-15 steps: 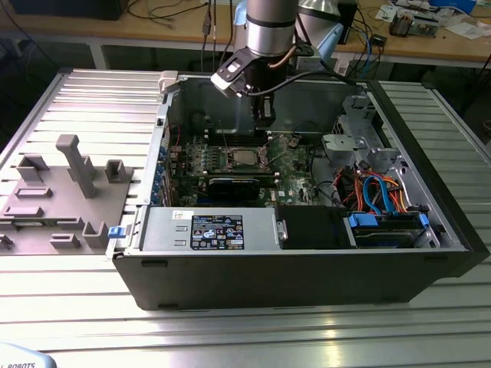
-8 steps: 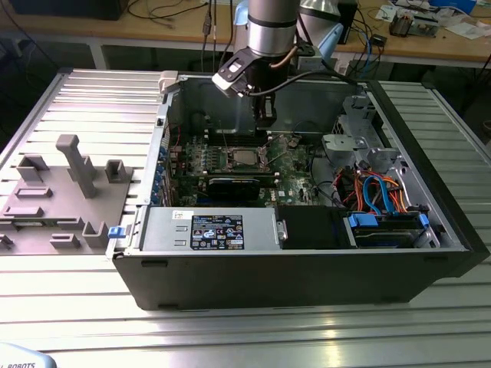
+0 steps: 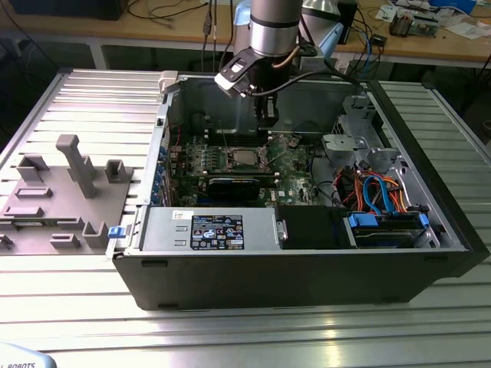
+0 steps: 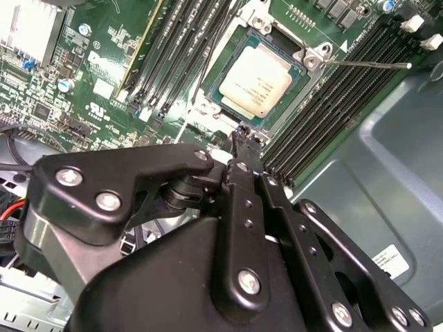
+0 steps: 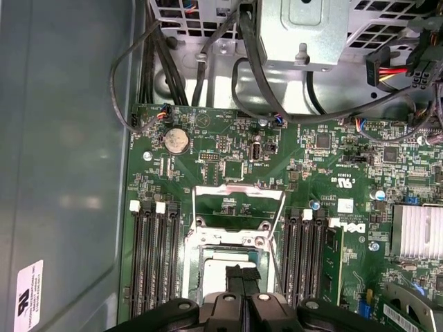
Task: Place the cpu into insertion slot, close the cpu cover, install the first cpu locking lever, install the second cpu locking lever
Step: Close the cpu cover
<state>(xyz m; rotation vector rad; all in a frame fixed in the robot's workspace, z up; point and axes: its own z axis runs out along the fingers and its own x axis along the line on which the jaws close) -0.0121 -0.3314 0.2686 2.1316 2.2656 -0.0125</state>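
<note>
The cpu (image 4: 259, 79) lies flat in the insertion slot (image 4: 306, 61) of the green motherboard, its pale silvery face up; it also shows in the exterior view (image 3: 244, 158). The cpu cover (image 5: 239, 191) is swung open and lies back from the socket, with the board visible through its window. One thin locking lever (image 4: 367, 64) sticks out free beside the socket. My gripper (image 4: 243, 136) hovers just over the socket's edge, shut with nothing between its fingers (image 5: 250, 278). In the first wrist view the fingertips hide part of the cpu (image 5: 213, 261).
Black memory slots (image 5: 152, 263) flank the socket on both sides. A silver heatsink (image 5: 417, 232) and bundled black cables (image 5: 277, 104) sit near the drive cage. The grey case wall (image 5: 62, 173) runs close alongside. A grey fixture (image 3: 69, 192) stands outside the case at the exterior view's left.
</note>
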